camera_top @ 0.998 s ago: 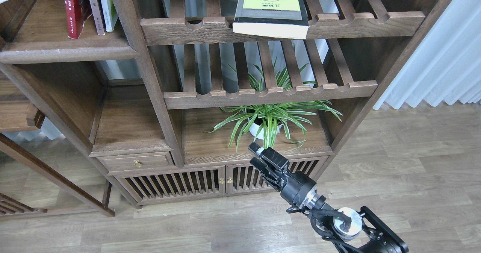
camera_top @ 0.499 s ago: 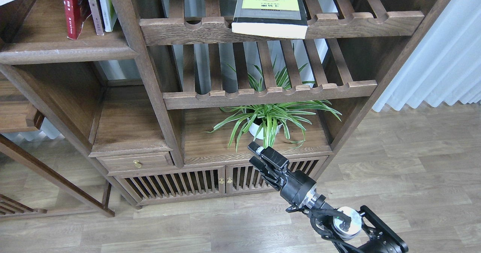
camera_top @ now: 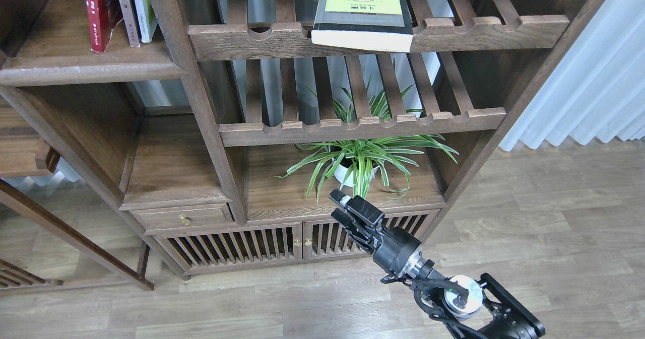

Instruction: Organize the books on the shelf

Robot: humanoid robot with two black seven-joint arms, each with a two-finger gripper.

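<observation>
Black-and-yellow book (camera_top: 362, 14) at twelve o'clock overhangs the slatted rack (camera_top: 378, 39); a clumsy grab could topple it onto the plant (camera_top: 360, 160). Right gripper (camera_top: 338, 209) empty, slightly parted.

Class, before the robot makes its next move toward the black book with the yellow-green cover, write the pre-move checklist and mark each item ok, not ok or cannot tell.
1. Black book in view, lying flat on the slatted rack: ok.
2. Book fully supported: not ok, its near edge overhangs the front rail.
3. Right gripper free of load: ok, nothing held.
4. Right gripper open wide enough for the thick book: cannot tell.
5. Space on the solid shelf beside the red book: ok.
6. Left gripper position: cannot tell, out of view.
</observation>
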